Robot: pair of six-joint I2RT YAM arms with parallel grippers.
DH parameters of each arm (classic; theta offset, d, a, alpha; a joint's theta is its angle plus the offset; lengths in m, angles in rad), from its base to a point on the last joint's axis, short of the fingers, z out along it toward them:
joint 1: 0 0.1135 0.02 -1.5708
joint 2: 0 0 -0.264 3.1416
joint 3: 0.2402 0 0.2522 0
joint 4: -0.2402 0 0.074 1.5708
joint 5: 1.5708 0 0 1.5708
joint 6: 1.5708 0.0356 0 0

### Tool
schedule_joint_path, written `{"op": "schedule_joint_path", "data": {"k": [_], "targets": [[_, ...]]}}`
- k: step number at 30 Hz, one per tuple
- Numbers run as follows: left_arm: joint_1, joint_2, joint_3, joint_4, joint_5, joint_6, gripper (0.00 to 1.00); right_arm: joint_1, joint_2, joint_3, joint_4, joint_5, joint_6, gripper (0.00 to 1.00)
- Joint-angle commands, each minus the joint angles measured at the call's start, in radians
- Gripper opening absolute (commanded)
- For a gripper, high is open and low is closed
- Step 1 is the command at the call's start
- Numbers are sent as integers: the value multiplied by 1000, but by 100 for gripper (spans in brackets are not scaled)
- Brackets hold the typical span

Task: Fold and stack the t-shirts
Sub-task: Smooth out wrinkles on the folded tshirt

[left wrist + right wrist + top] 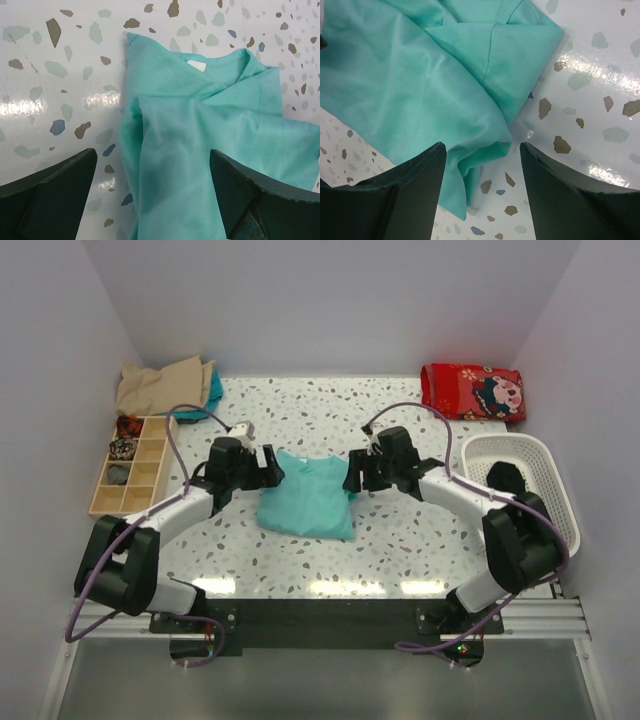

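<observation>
A teal-green t-shirt [308, 498] lies partly folded in the middle of the table, collar at the far edge. My left gripper [270, 466] is open at its far left corner; in the left wrist view the shirt [200, 145] lies between and beyond the fingers [55, 195], collar and white tag up top. My right gripper [352, 476] is open at its far right corner; the right wrist view shows the shirt's folded edge [445, 100] between the fingers [410, 200]. A tan shirt [160, 385] lies over a teal one [214, 390] at the back left.
A wooden divided box [130, 465] with small items stands at the left. A white basket [525, 480] holding something dark stands at the right. A red patterned folded cloth [472, 390] lies at the back right. White walls enclose the table.
</observation>
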Motion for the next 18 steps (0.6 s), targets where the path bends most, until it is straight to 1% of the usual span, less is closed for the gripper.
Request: {"op": "schedule_joint_path", "data": {"k": [1, 3, 9, 11, 12, 13, 14, 15, 16, 17, 18], "targets": [[2, 28, 54, 104, -28, 31, 100, -1, 16, 45, 35, -29, -10, 65], [2, 49, 70, 111, -22, 31, 100, -1, 26, 45, 41, -44, -7, 65], [2, 105, 81, 144, 16, 19, 100, -1, 49, 47, 66, -68, 2, 58], [2, 117, 80, 157, 23, 18, 100, 1, 56, 50, 70, -68, 1, 51], [2, 121, 81, 157, 24, 19, 99, 1, 67, 53, 70, -70, -1, 45], [2, 123, 81, 160, 27, 19, 97, 1, 70, 57, 67, -70, -2, 33], [2, 129, 83, 160, 29, 22, 95, -1, 70, 60, 69, -70, -2, 29], [2, 129, 81, 162, 27, 22, 88, 1, 72, 62, 69, -70, -5, 26], [2, 131, 77, 168, 26, 24, 83, -1, 72, 65, 69, -70, -7, 22], [2, 132, 78, 174, 27, 25, 79, -1, 72, 66, 69, -70, -11, 21], [2, 134, 75, 176, 18, 27, 66, 1, 70, 68, 72, -70, -14, 20]]}}
